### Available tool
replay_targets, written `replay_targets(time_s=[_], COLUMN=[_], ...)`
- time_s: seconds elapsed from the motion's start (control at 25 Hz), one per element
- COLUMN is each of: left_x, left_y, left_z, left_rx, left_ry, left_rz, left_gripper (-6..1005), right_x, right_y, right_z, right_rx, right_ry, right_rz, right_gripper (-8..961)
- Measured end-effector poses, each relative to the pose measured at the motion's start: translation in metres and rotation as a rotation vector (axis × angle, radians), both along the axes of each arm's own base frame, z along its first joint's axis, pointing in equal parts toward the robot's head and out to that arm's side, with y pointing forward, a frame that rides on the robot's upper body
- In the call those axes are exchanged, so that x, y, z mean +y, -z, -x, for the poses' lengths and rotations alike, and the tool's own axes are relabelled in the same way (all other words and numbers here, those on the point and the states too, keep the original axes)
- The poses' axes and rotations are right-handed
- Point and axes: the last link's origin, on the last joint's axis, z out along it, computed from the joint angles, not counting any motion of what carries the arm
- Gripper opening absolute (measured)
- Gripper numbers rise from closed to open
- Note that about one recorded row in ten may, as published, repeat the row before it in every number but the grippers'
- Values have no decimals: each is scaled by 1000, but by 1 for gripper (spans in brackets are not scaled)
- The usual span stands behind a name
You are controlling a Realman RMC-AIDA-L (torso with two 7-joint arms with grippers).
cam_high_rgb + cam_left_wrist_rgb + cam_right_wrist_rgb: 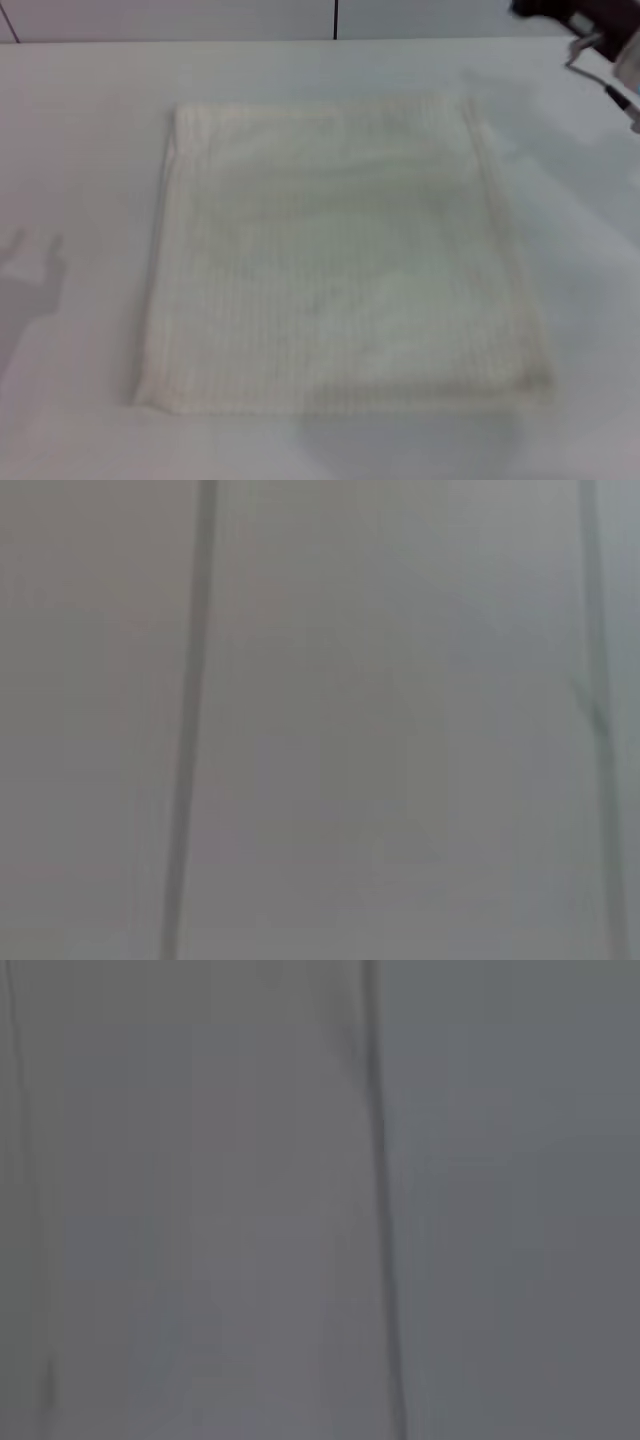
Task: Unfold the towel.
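Observation:
The towel (340, 260) is a cream-white waffle-textured cloth lying flat on the white table (80, 150), folded into a rough square. A doubled edge runs along its right side. Part of my right arm and gripper (600, 40) shows at the far right corner, above the table and apart from the towel. My left gripper is out of the head view; only a shadow (30, 270) falls on the table left of the towel. Neither wrist view shows the towel or any fingers.
A pale wall with a dark vertical seam (335, 18) stands behind the table. The left wrist view shows grey panels with a dark seam (190, 720). The right wrist view shows the same kind of panels and a seam (380, 1200).

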Motion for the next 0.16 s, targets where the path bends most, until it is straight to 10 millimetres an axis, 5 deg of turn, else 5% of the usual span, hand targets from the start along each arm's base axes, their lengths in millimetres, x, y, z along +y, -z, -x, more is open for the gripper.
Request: replay_targets(time_s=[0.16], left_x=[1], left_y=[0], left_z=[0], left_rx=[-34], left_ry=[-43], left_rz=[-58], left_gripper=[357], right_x=[-14], right_y=[-6], right_z=[-11], right_rx=[35], right_ry=[-26], right_rz=[-242], right_gripper=[-1])
